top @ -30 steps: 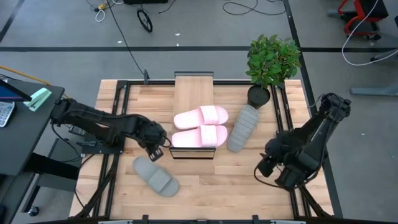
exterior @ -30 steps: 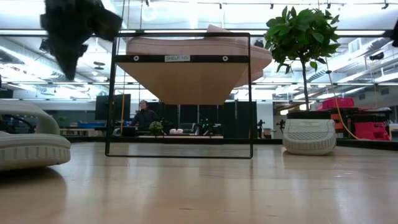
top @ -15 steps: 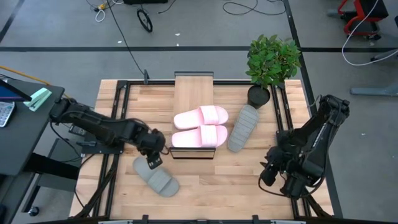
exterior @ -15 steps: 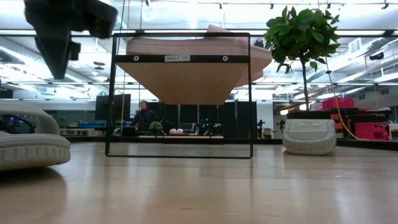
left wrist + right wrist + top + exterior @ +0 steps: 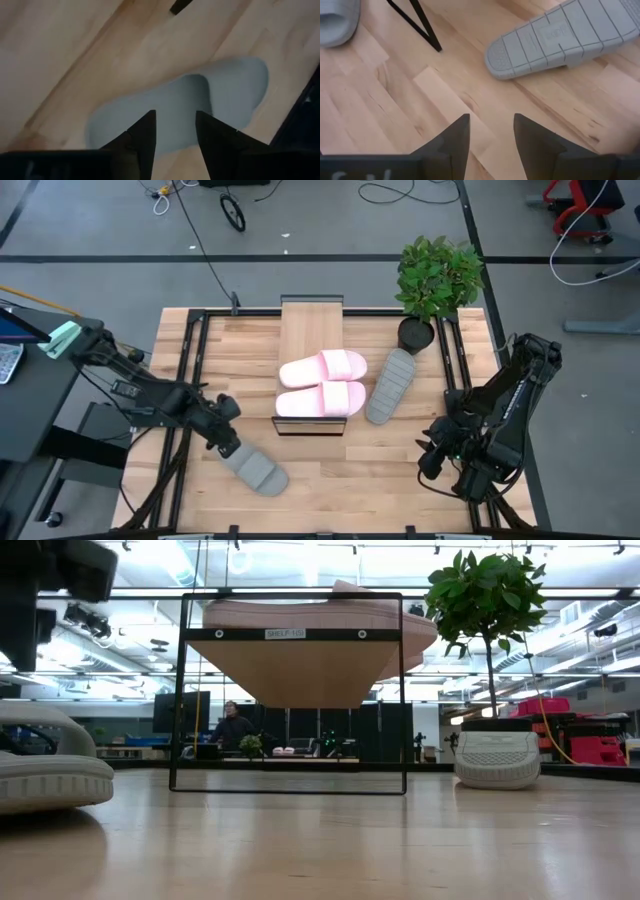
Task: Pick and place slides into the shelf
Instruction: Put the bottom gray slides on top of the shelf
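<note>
The left gripper's (image 5: 224,442) fingers (image 5: 141,137) are spread with nothing between them, and they hang well above the heel end of a grey slide (image 5: 253,468) that lies upright on the table (image 5: 330,480), its strap at the far end from the fingers. A second ago this gripper stood beside the near corner of the shelf (image 5: 311,330), next to the closer of the two pink slides (image 5: 321,400); it has since swung away from the shelf, toward the table's near left side, and now looks down on the grey foam, which fills the space beyond its fingertips in the left wrist view. That suggests the pink pair, lying side by side on the shelf's wooden top, is done with, and that this grey slide is the next to be picked. The right gripper (image 5: 436,463) waits near the table's right edge, having drawn back a little, its fingers (image 5: 454,137) apart and empty over bare wood. Well ahead of those fingers lies the second grey slide (image 5: 391,385), sole up, between the shelf and the potted plant (image 5: 436,280). Two of four slides look placed, so the task is about half done; the left fingers probably need to drop lower and close on the foam, since they are not touching it yet.
</note>
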Controlling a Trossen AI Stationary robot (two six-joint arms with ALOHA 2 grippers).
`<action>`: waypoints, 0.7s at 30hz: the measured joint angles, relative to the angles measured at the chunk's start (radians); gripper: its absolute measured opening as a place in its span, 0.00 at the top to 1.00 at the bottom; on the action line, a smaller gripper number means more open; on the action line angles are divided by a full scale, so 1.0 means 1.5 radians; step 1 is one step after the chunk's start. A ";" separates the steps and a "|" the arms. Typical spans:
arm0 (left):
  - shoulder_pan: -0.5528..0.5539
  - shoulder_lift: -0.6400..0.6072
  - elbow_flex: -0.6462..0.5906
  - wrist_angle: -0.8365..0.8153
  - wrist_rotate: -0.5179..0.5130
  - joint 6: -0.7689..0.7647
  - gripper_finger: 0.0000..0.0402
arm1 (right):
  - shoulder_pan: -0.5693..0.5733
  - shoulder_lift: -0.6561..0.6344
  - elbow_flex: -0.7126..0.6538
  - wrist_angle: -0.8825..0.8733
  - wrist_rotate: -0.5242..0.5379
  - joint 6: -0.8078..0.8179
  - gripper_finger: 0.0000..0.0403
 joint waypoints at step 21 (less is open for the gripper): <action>-0.056 -0.094 -0.225 0.330 0.027 -0.111 0.59 | 0.000 0.000 0.000 0.020 0.049 0.004 0.61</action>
